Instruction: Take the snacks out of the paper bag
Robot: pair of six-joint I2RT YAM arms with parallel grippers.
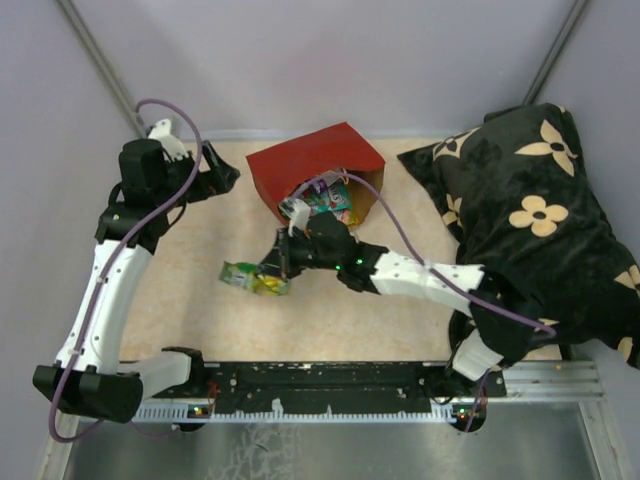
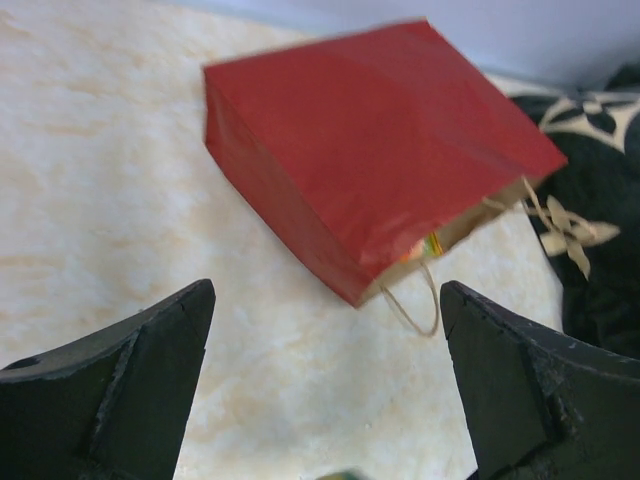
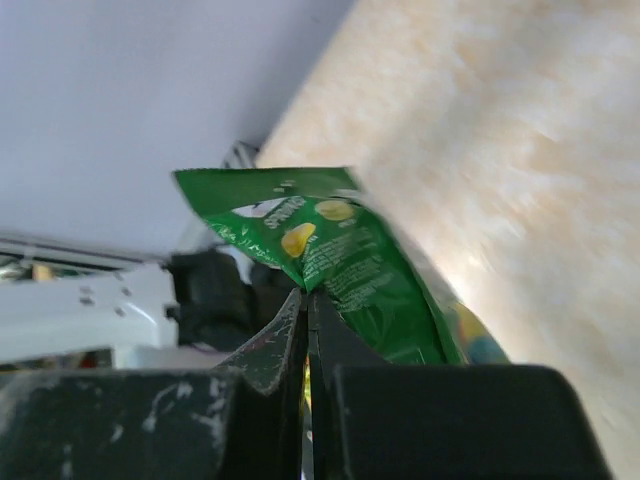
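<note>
Extraction step, in hand. The paper bag (image 1: pixel 300 165) lies on its side at the far middle of the desk (image 1: pixel 200 320), red outside up, mouth turned toward the near right, string handles trailing out of it. The right arm (image 1: pixel 420 275) reaches across from the right, its jaws pressed flat together on the edge of a green packet (image 3: pixel 340 260); the wrist view shows no gap between them. The packet is out of the bag, in front of the mouth and over the desk centre; contact with the surface cannot be told. A yellow patch shows on it from above, part of its printing. More snacks (image 1: pixel 330 198) sit in the bag mouth: purple and green glossy faces from above, an orange-yellow corner in the left wrist view. The left arm (image 1: pixel 110 280) is off to the left of the bag, jaws spread wide and holding nothing, pointed at the bag's side and apart from it. A black flowered pillow (image 1: pixel 540 200) lies at far right, not involved. Judgement: one packet out, several to go. The next move calls for letting the green packet go on bare desk away from the mouth, then sending the right jaws into the opening. The mouth lies low, so the left jaws may be needed to steady the bag.
</note>
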